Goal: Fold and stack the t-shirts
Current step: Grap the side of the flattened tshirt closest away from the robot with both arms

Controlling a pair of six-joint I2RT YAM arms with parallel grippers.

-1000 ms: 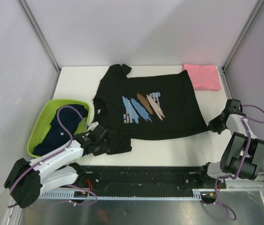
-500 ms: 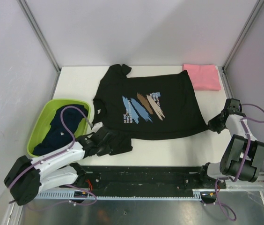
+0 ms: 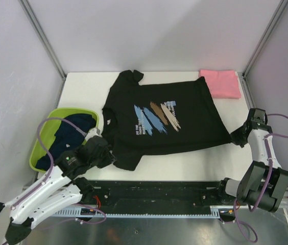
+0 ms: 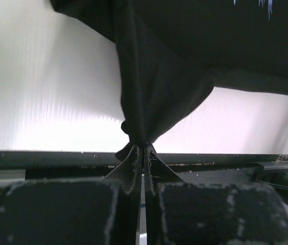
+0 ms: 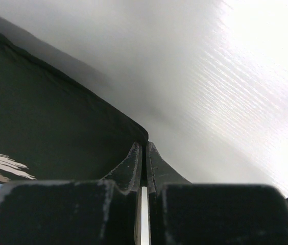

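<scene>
Because both near corners are pinched, the black cloth t-shirt with blue, brown and white brush-stroke print (image 3: 159, 120) looks stretched flat for folding; it lies print-up across the white table (image 3: 82, 87), near sleeve bunched in the tightly closed left gripper (image 4: 143, 150), hem corner clamped by the right gripper (image 5: 144, 148).

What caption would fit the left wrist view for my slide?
Left pincer shut on a bunched edge of the black t-shirt, over the white table.

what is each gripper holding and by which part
Both hold the black printed t-shirt: the left gripper pinches its near sleeve, bunched up; the right gripper pinches the near hem corner.
</scene>
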